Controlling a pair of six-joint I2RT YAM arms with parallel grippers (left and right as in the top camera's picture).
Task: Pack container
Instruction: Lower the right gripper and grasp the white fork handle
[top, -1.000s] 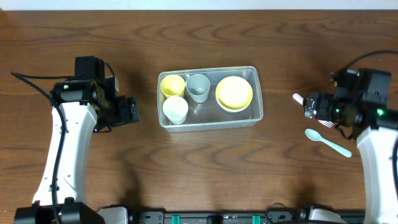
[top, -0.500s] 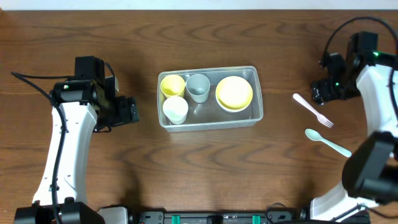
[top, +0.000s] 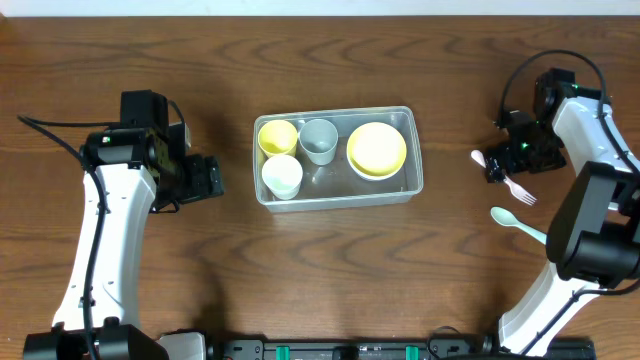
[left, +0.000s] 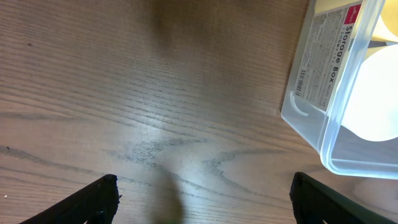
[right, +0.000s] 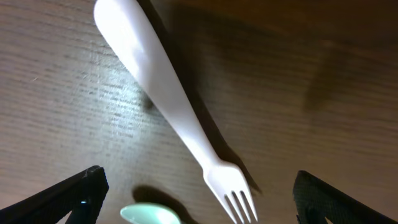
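Looking from overhead, the container (top: 340, 197) lies mid-way along the surface (top: 120, 40), long axis left to right, holding cups (top: 318, 140) and a yellow bowl (top: 376, 148). Left wrist: only its labelled corner shows, cut off rightward; the left end effector (left: 204, 199) gapes, released. Right wrist: the right end effector (right: 198, 193) is spread wide, straddling a white fork (right: 168, 106), ungripped. A green spoon (right: 149, 215) barely shows.

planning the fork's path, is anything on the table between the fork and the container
Nothing visible: only bare table lies between the fork and the container. The right gripper hangs open over the fork.
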